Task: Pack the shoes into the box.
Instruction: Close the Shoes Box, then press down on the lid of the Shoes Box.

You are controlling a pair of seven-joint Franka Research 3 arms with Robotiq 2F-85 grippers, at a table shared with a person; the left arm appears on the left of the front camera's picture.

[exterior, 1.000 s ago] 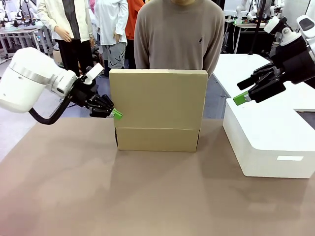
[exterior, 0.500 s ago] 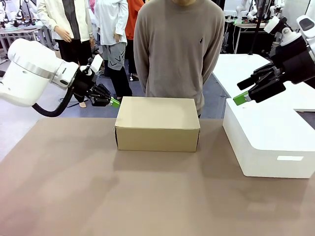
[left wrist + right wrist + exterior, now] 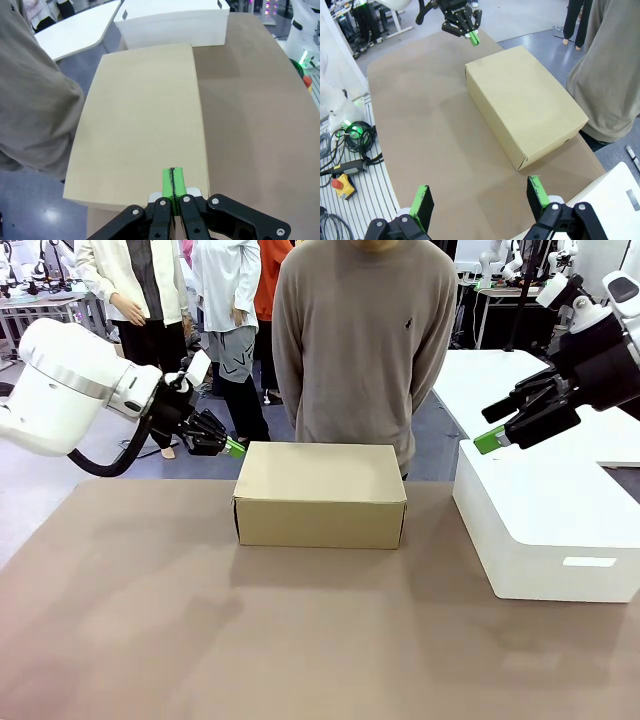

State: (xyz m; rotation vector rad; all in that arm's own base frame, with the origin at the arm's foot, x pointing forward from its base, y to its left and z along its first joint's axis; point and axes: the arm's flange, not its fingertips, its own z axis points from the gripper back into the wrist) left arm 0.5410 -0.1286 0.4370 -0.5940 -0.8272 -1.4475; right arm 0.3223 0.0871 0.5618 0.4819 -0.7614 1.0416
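The bench (image 3: 150,640) is wide and brown. A big white box (image 3: 550,530) sits on its right side, and a person (image 3: 365,340) stands close behind the box (image 3: 320,495), which lies shut in the middle. The shoes must be inside, if they went in. The left gripper (image 3: 228,446) hangs by the lid's back left corner, fingers pressed together. The right gripper (image 3: 495,436) waits over the white box, fingers apart. A low move could bump the lid or push the box.

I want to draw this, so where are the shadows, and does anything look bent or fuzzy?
Front view: the box casts a soft shadow on the table in front of it; all looks sharp. Left wrist view: the shut left gripper looks huge, and the box widens toward the camera. Right wrist view: the table edge curves.
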